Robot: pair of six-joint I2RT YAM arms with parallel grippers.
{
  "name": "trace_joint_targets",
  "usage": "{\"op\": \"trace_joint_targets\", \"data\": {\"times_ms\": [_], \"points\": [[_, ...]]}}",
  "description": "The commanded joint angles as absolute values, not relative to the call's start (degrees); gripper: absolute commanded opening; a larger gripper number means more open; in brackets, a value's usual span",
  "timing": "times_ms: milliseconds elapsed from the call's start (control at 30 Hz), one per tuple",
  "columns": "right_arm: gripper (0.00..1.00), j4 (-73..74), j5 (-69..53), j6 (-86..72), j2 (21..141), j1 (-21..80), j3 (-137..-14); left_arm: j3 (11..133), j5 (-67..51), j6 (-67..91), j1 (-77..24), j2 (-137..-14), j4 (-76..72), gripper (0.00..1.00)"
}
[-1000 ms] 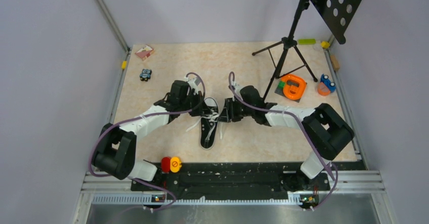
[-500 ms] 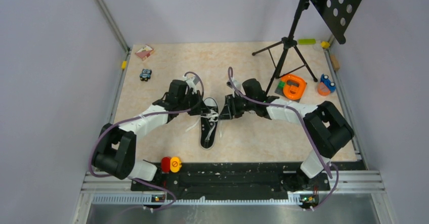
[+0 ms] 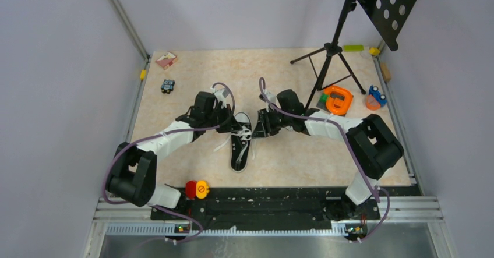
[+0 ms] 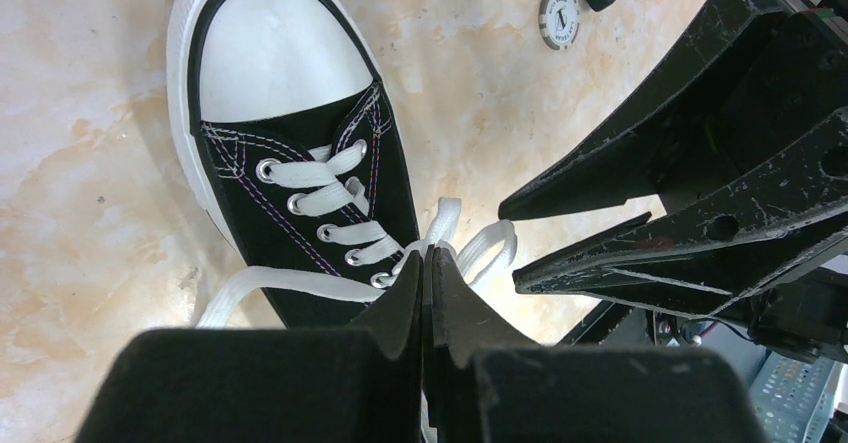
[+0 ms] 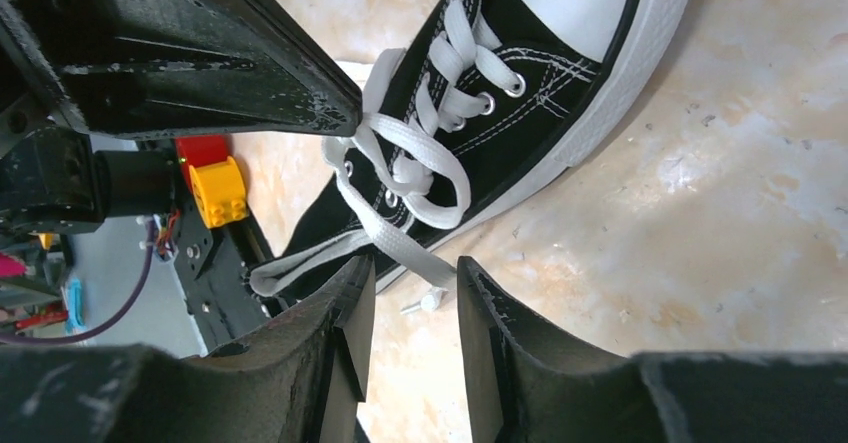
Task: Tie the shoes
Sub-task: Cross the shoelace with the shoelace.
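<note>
Beige table point(image 3: 192, 71), sneaker point(image 3: 240, 153), left gripper point(image 4: 428, 258) pinching lace point(image 4: 300, 285)

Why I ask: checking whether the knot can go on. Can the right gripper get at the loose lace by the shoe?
Probably yes: the right gripper is open, and the lace lies just beyond its fingertips with nothing between them.

A tripod point(image 3: 331, 54) is standing at the tabletop's point(image 3: 192, 71) far right, carrying a perforated black panel point(image 3: 391, 2) overhead. Just beside its near leg an orange ring point(image 3: 338, 99) is lying on a dark square, and a blue-and-orange toy point(image 3: 376, 97) is sitting by the right edge. A pink box point(image 3: 166, 59) is resting in the far left corner, with a small blue car point(image 3: 168, 85) near it. Red and yellow blocks point(image 3: 197, 189) are sitting at the near edge. A round disc point(image 4: 559, 17) is lying flat on the tabletop.
</note>
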State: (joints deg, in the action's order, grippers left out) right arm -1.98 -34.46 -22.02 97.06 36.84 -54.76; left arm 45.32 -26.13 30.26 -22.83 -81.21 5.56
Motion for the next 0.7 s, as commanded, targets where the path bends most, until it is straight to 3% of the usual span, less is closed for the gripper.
{"op": "trace_joint_targets", "data": {"times_ms": [0, 300, 667], "points": [[0.39, -0.66, -32.75, -19.02, 97.9, 36.63, -58.44, 46.95, -26.89, 29.53, -22.43, -79.88, 4.35, 0.0], [0.4, -1.63, -30.75, -19.74, 98.62, 36.71, -58.59, 46.82, -27.05, 29.88, -22.41, -80.16, 3.71, 0.0], [0.34, -5.74, -31.25, -19.04, 102.22, 37.79, -58.41, 46.55, -27.16, 29.88, -22.41, -79.67, 3.75, 0.0]]}}
